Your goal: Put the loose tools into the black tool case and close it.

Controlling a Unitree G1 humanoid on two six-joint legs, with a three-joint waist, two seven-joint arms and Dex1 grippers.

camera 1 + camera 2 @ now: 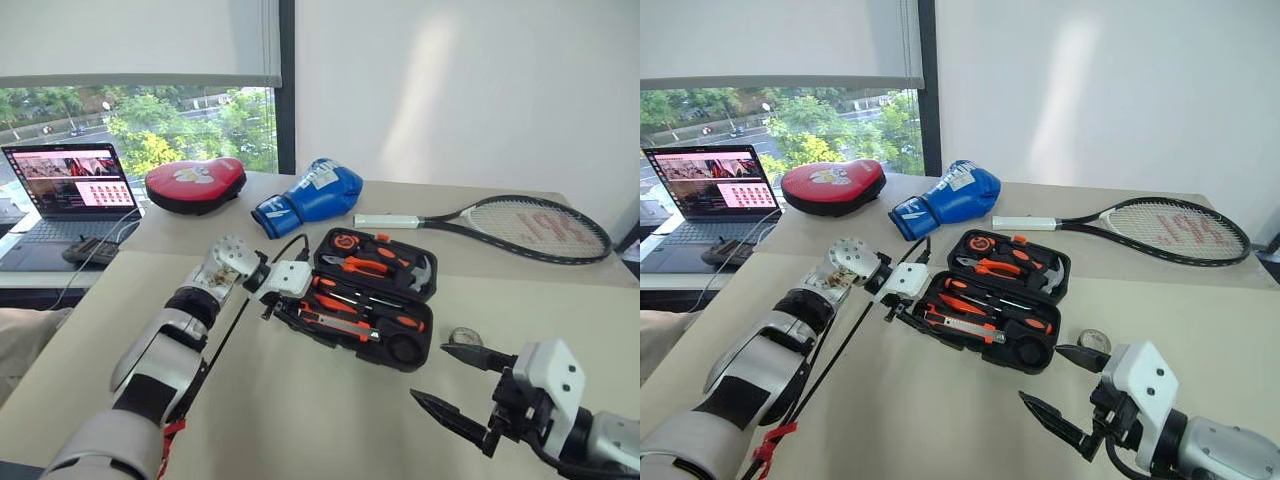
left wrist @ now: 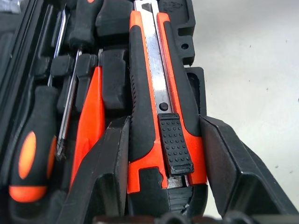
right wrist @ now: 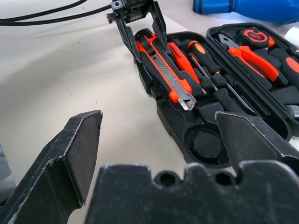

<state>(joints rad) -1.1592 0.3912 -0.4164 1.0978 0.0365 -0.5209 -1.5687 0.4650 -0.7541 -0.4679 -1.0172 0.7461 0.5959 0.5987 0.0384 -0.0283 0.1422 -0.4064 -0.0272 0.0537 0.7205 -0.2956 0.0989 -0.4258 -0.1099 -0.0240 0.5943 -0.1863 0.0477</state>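
At the upper left of the head view an open laptop (image 1: 60, 190) shows a reddish page whose writing is too small to read. Right of it lie one red punch pad (image 1: 195, 184) and one blue boxing glove (image 1: 310, 194) with white lettering I cannot make out. In the middle of the frame the left end effector (image 1: 272, 303) reaches to the near left end of the black tool case (image 1: 345, 340), its two black fingers (image 2: 110, 172) set on either side of the orange-and-black utility knife (image 2: 159, 93), pinching its butt end while the knife lies along the front slot. The case is a moulded black clamshell with rounded corners, lying open on the beige worktop (image 1: 300, 420). Its front half holds, behind the knife, one slim orange tester screwdriver (image 3: 180, 60) and two orange-and-black-handled screwdrivers (image 3: 205, 58), with a round recess bare at its right end. The rear half holds orange-handled pliers (image 1: 365, 266), a hammer (image 1: 420, 272) and a round orange-and-black item at its left end. Just right of the case, on the worktop, sits one small grey tape roll (image 1: 466, 338). At the upper right lies one tennis racket (image 1: 520, 228) with red marks on its strings. At the lower right the right end effector (image 1: 455, 385) hangs with its fingers spread wide, pinching nothing.
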